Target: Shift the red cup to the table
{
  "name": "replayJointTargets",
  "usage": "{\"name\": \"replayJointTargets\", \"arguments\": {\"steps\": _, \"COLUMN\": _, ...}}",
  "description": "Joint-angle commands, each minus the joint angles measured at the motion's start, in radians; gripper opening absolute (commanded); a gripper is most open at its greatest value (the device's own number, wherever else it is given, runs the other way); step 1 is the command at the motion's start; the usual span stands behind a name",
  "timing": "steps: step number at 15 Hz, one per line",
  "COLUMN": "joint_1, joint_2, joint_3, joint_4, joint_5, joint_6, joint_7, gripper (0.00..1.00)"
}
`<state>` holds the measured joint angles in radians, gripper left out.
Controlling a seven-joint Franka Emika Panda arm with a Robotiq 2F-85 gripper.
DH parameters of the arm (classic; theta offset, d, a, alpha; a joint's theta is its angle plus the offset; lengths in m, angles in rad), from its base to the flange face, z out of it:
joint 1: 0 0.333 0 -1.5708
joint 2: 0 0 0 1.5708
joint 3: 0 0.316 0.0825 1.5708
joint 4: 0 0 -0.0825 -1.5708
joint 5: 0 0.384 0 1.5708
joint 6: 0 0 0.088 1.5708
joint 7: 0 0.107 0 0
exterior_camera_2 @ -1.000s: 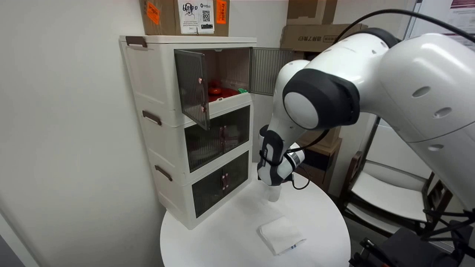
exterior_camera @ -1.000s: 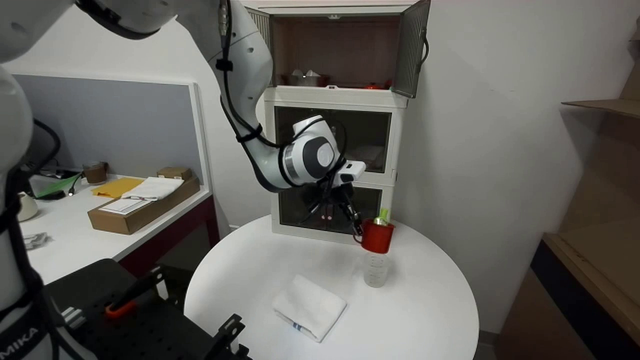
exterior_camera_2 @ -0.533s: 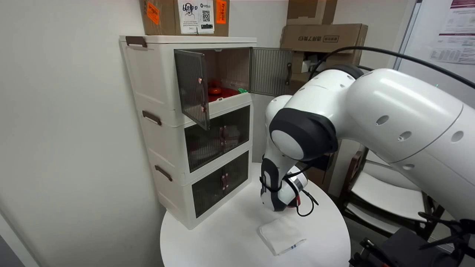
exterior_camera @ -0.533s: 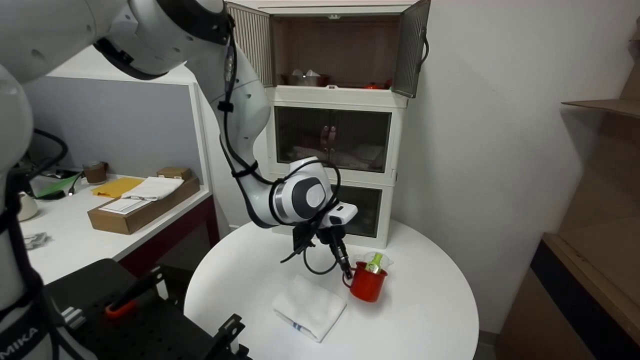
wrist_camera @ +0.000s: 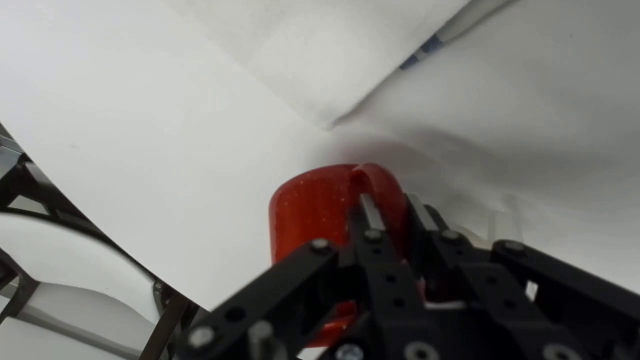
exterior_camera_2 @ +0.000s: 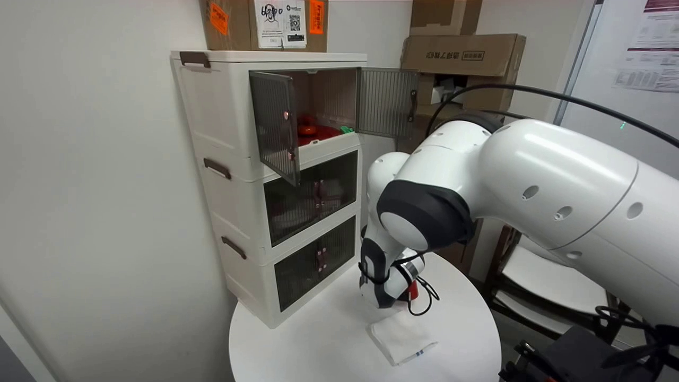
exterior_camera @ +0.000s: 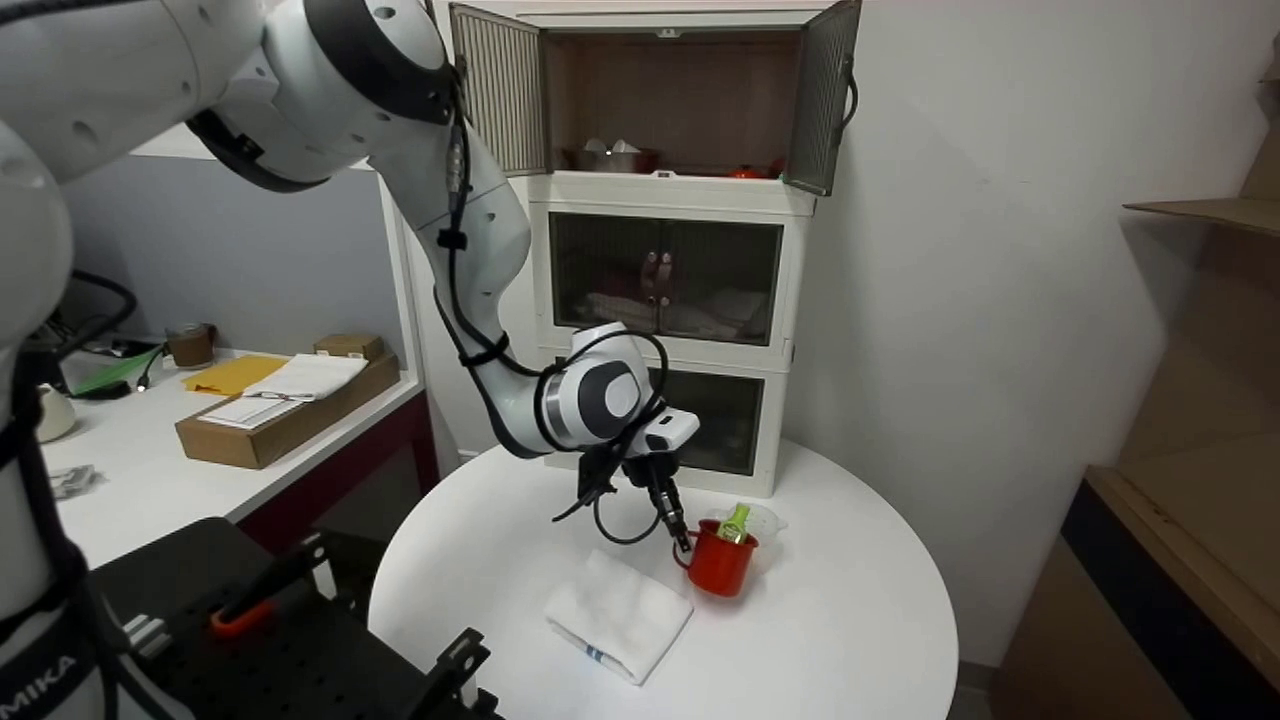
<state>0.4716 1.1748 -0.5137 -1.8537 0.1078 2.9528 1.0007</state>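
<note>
Black two-finger hand (wrist_camera: 394,212) grips handle (wrist_camera: 384,184) of short glossy red cup (exterior_camera: 718,565), slightly tilted, on or just above round white desk (exterior_camera: 840,640); contact unclear. Step judged: set-down. Next, presumably: level cup, seat fully, release.

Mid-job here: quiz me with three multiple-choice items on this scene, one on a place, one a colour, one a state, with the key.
1. The folded white cloth lies on the:
A. desk
B. round table
C. chair

2. What colour is the piece poking out of the red cup?
A. Blue
B. Orange
C. Green

3. How is the claw set?
A. Closed on the cup's handle
B. Open and empty
C. Closed on the cloth

1: B, both exterior views show it lying on the table's top.
2: C, green shows above the cup's rim in an exterior view.
3: A, the wrist view has the handle between the fingers.
</note>
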Motion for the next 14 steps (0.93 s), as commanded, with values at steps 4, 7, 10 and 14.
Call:
{"name": "replayJointTargets", "arguments": {"steps": 4, "joint_1": 0.017, "joint_2": 0.066, "joint_3": -0.022, "joint_4": 0.131, "joint_5": -0.017, "joint_6": -0.081, "joint_7": 0.031, "gripper": 0.04}}
{"name": "replayJointTargets", "arguments": {"steps": 7, "joint_1": 0.013, "joint_2": 0.083, "joint_3": -0.01, "joint_4": 0.169, "joint_5": -0.027, "joint_6": -0.095, "joint_7": 0.026, "gripper": 0.04}}
{"name": "replayJointTargets", "arguments": {"steps": 10, "joint_1": 0.008, "joint_2": 0.09, "joint_3": 0.005, "joint_4": 0.192, "joint_5": -0.032, "joint_6": -0.102, "joint_7": 0.023, "gripper": 0.06}}
{"name": "replayJointTargets", "arguments": {"steps": 14, "joint_1": 0.007, "joint_2": 0.088, "joint_3": 0.015, "joint_4": 0.196, "joint_5": -0.03, "joint_6": -0.098, "joint_7": 0.022, "gripper": 0.54}}
